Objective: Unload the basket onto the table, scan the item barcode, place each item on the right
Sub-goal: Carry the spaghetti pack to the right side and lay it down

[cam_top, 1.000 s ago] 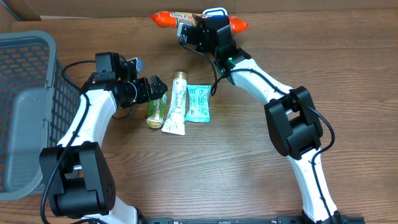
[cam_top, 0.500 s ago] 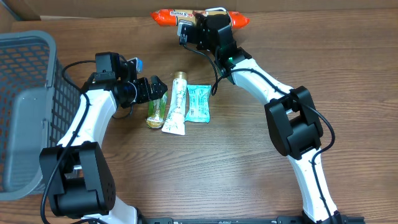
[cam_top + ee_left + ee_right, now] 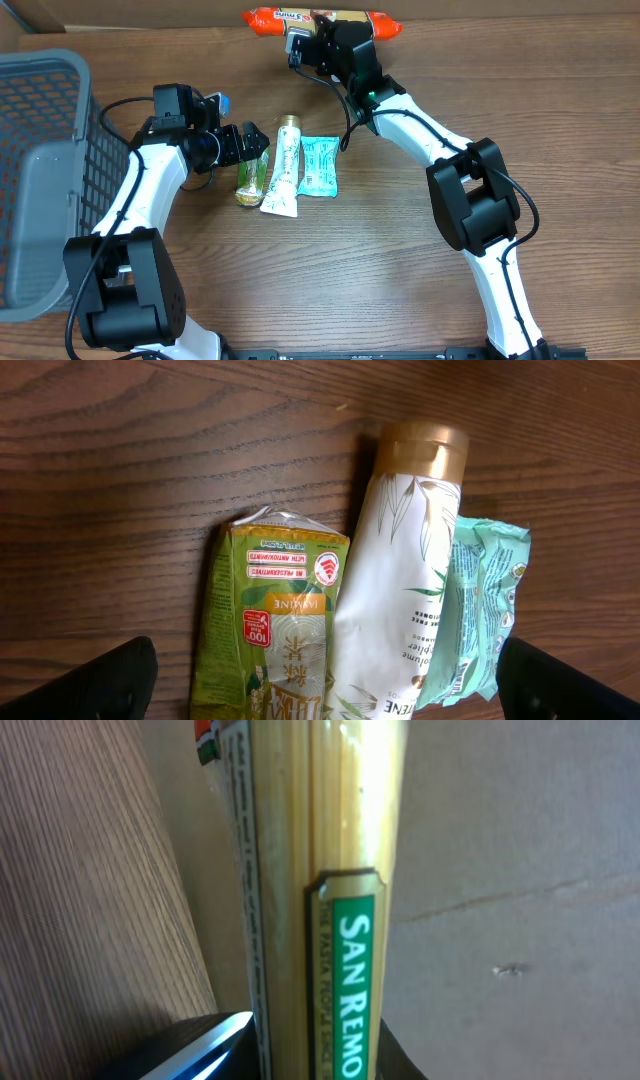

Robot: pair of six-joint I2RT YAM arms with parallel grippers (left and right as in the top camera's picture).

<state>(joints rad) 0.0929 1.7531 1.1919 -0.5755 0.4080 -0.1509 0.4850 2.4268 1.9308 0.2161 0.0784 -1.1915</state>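
- Pasta packet [image 3: 268, 18]: long clear pack of spaghetti with orange-red ends, held above the far edge of the desk [image 3: 380, 260], right of the middle.
- Green label [image 3: 352, 970] with a gold border reads "SAN REMO" in white. There is small print down the pack's side, too small to read. No barcode can be made out in any view.
- Right gripper [image 3: 325, 30]: nearly closed, pinching the pasta packet about mid-length, a dark finger on each side. The pack is lifted clear of the desk.
- Left gripper [image 3: 250, 143]: jaws spread as wide as they go, holding nothing. It hovers over the far end of the green packet, left of desk centre.
- Green packet [image 3: 275, 625]: crinkled, tea-style wrap with Chinese characters and a red-and-white round mark. The printing is upside down; "ANTIOXIDANTS" is just readable.
- White tube [image 3: 400, 590]: gold cap pointing to the far edge, leaf drawing. Partial words "volume" and "ENE" show near its lower end. It touches the green packet and overlaps the teal one.
- Teal packet [image 3: 485, 610]: small and crumpled, on the right of the row. Its print is unreadable.
- Desk: dark brown woodgrain, matte. A tan board-like surface stands beyond the far edge.
- Grey mesh basket [image 3: 40, 150] sits at the left edge, well apart from the three items.
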